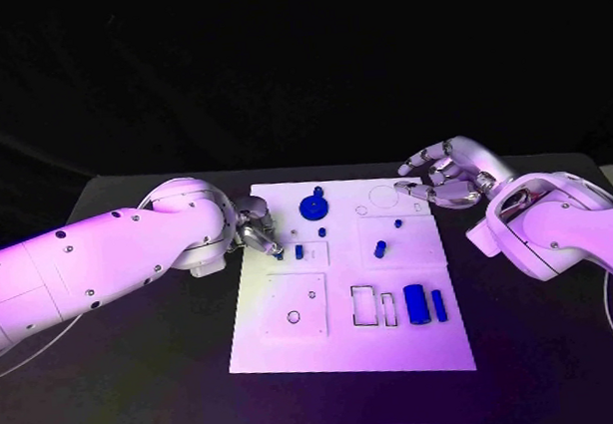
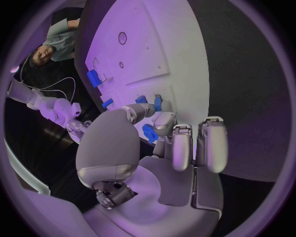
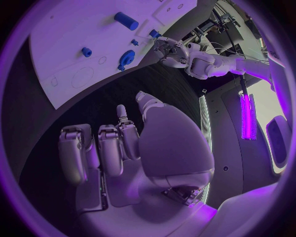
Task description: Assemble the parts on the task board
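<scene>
The white task board (image 1: 351, 353) lies in the middle of the black table. On it are a round blue part (image 1: 313, 208), a blue peg (image 1: 379, 250), a blue cylinder (image 1: 416, 305) with a thin blue bar (image 1: 439, 304) beside it, and four small blue parts (image 1: 289, 255). My left hand (image 1: 256, 230) is over the board's left edge, thumb and forefinger reaching to one of the small blue parts (image 2: 157, 102), other fingers curled. A small blue part shows between its fingertips. My right hand (image 1: 444, 176) hovers at the board's far right corner, fingers loosely curled, holding nothing (image 3: 117, 148).
The board carries outlined recesses (image 1: 371, 304) near the cylinder and round holes (image 1: 293, 316) in its near left plate. Black table surface (image 1: 134, 387) surrounds the board on all sides. My left forearm (image 1: 95, 266) lies across the table's left side.
</scene>
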